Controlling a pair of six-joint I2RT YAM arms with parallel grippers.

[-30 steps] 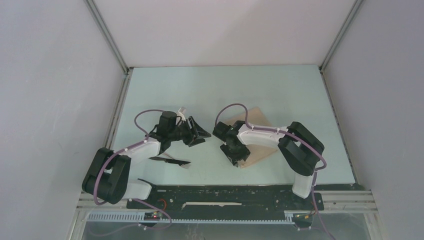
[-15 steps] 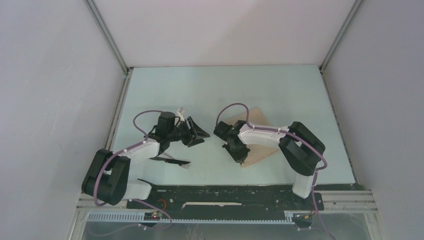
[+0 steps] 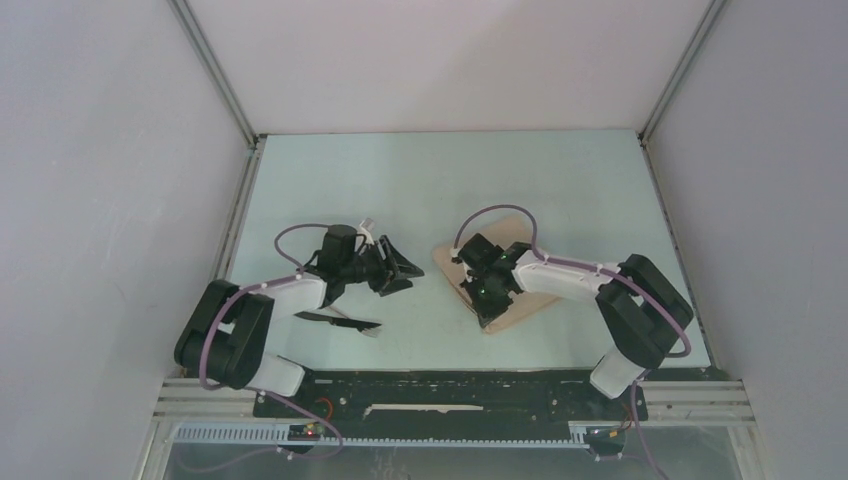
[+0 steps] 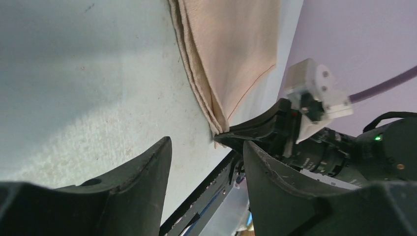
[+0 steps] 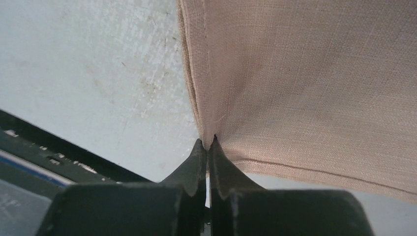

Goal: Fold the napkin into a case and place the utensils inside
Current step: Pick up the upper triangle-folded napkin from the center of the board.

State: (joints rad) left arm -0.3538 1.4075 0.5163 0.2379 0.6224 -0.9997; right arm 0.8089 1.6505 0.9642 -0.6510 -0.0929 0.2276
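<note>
The napkin (image 3: 520, 310) lies folded into a tan layered shape right of centre. My right gripper (image 3: 488, 312) is shut on its near corner; the right wrist view shows both fingertips (image 5: 209, 142) pinching the stacked cloth (image 5: 305, 73) at that corner. My left gripper (image 3: 400, 270) hovers open to the napkin's left, empty, pointing at it. Looking from the left wrist, the open gripper (image 4: 206, 145) faces the folded napkin (image 4: 231, 54) and the right gripper's tips at its corner. Black utensils (image 3: 340, 321) lie on the table beside the left arm.
The pale table (image 3: 450, 180) is walled at the back and on both sides. A black rail (image 3: 450, 385) runs along the near edge by the arm bases.
My right gripper has gone from open to shut on the napkin's near corner, and the right arm has swung rightward. The left arm has barely moved.
</note>
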